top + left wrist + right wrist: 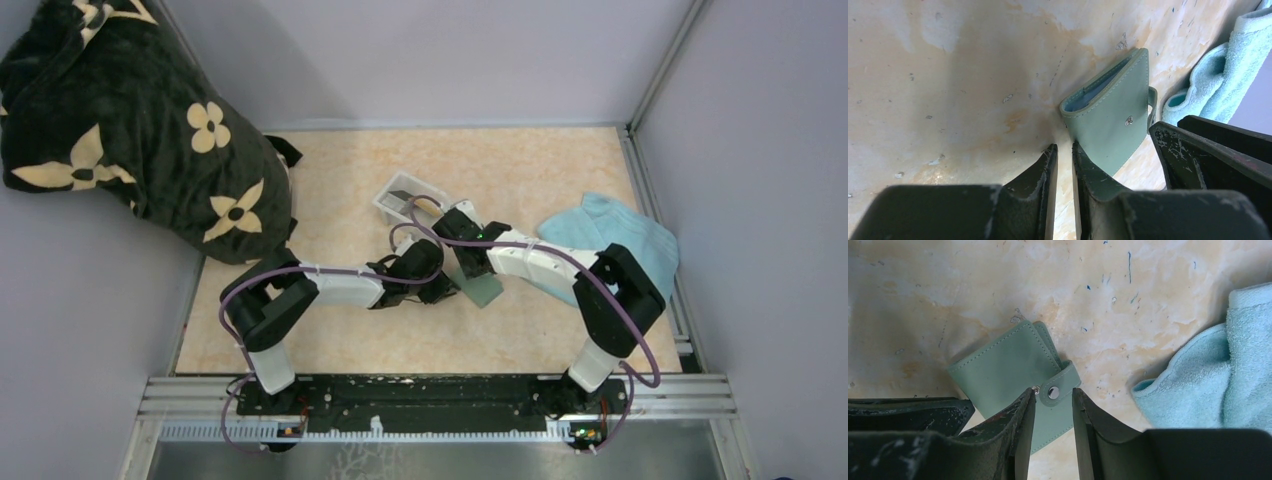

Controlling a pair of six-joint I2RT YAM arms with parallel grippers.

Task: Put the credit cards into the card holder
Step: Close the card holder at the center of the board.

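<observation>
Folded shut but unsnapped, the green card holder (1003, 367) lies flat on the desk (973, 290) near the blue towel (1228, 365). The right pincer (1053, 401) is released, its jaws either side of the snap strap (1058, 389) on the holder's towel-side edge. The left pincer (1064, 156), barely parted, meets the corner away from the towel; whether it grips cannot be told. Light, limp and smooth, the holder looks likely to slide, and the strap seems the best hold.

- A mottled beige table (330, 340) is shown.
- A card holder (483, 290), folded shut, is laid near the middle.
- A tray (400, 195) is set behind it.
- A towel (640, 245) is spread at right.
- A flowered cloth (130, 130) is heaped left rear.
</observation>
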